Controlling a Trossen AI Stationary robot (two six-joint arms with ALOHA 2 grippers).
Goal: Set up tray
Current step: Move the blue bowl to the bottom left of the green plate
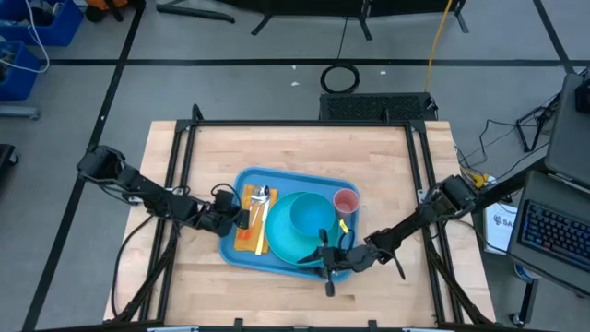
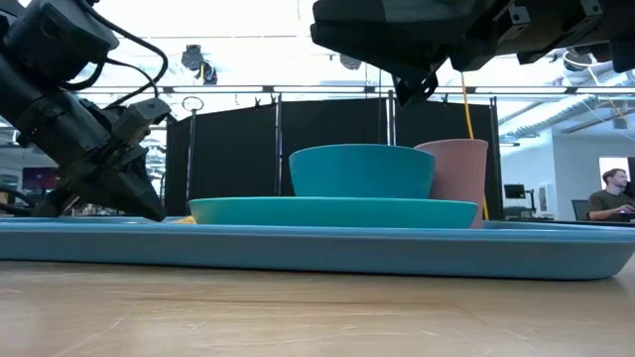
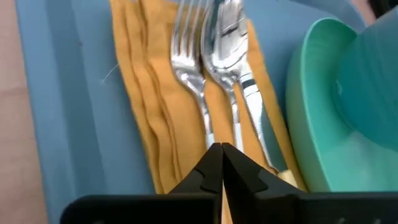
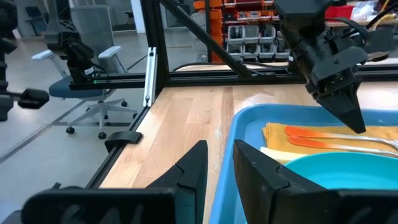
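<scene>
The light-blue tray [image 1: 277, 263] lies mid-table. A folded yellow-orange napkin [image 3: 140, 93] lies on its left part, with a fork [image 3: 186, 74], a spoon [image 3: 227, 37] and a knife [image 3: 252, 99] on it. Beside them a teal plate [image 1: 288, 247] carries a teal bowl [image 1: 309, 214], and a pink cup [image 1: 346, 201] stands behind. My left gripper [image 3: 221, 152] is shut, tips down at the cutlery handles. My right gripper [image 4: 221, 162] is open above the tray's near rim [image 4: 227, 143], its fingers pointing left over the plate's near edge. My left gripper comes slanting down from the table's left, its shut fingertips [image 3: 211, 163] over the handles of the fork and spoon [image 3: 208, 134], which lie flat on the napkin. Whether the tips touch the handles, I cannot tell.
Bare wood runs all round the tray [image 2: 397, 248]. Black frame rails [image 1: 180, 157] line the table's left, right and far sides. The bowl [image 2: 362, 171] and cup [image 2: 461, 174] stand tall just beyond my right gripper [image 2: 412, 87]. A person sits in the room at far right [image 2: 607, 193].
</scene>
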